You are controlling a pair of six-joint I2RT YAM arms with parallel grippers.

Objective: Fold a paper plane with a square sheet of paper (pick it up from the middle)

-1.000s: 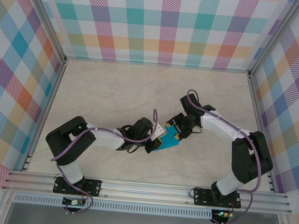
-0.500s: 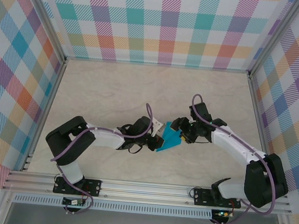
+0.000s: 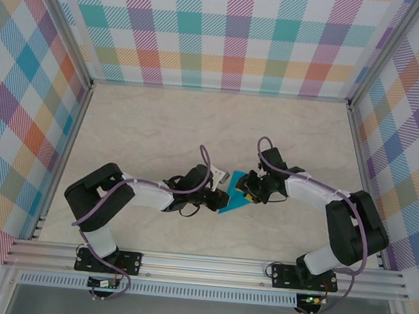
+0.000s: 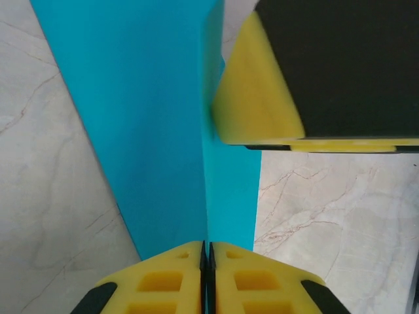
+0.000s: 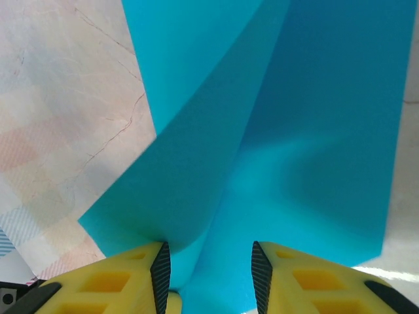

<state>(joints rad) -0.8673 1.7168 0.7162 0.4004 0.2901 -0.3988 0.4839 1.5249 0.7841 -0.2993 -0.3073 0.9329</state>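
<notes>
Mid-frame, left jaws pinch the teal paper point(image 3: 232, 204); right jaws gape around it, and closing skewed could crumple the crease.

The scene counts one folded teal sheet of paper point(image 3: 233, 204), one tabletop point(image 3: 160, 126), two arms, and two pincers, the left pincer point(image 3: 222, 198) and the right pincer point(image 3: 247, 192).

Teal paper point(image 3: 236, 203), marbled beige table point(image 3: 161, 123), plaid walls point(image 3: 236, 33).
</notes>
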